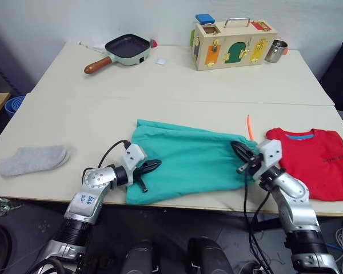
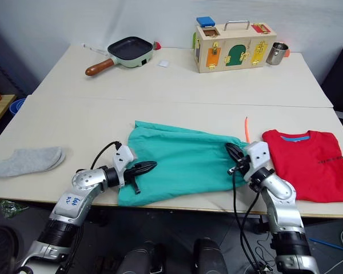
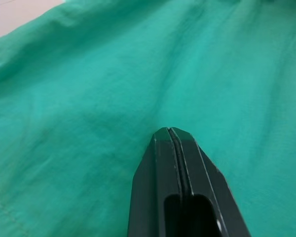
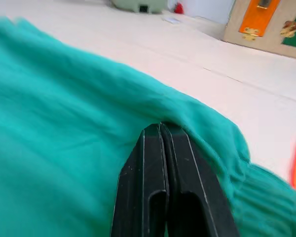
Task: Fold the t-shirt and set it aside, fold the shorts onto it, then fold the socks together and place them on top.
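The teal shorts (image 1: pixel 188 162) lie spread flat near the table's front edge, with the orange drawstring (image 1: pixel 250 127) sticking out at their right end. The red t-shirt (image 1: pixel 317 162) lies folded to their right. Grey socks (image 1: pixel 34 160) rest together at the far left. My left gripper (image 1: pixel 150 166) lies on the shorts' left part, shut, with no cloth seen between its fingers (image 3: pixel 163 163). At the shorts' right end, by the waistband, my right gripper (image 1: pixel 239 150) is also shut, its tips against a fold of the teal cloth (image 4: pixel 89 148).
On the far table stand a green frying pan (image 1: pixel 127 48), a wooden lock box (image 1: pixel 234 44) and a metal cup (image 1: pixel 275 50). A seam (image 1: pixel 177 100) joins the two tables. A blue bowl (image 1: pixel 14 104) sits off the table's left side.
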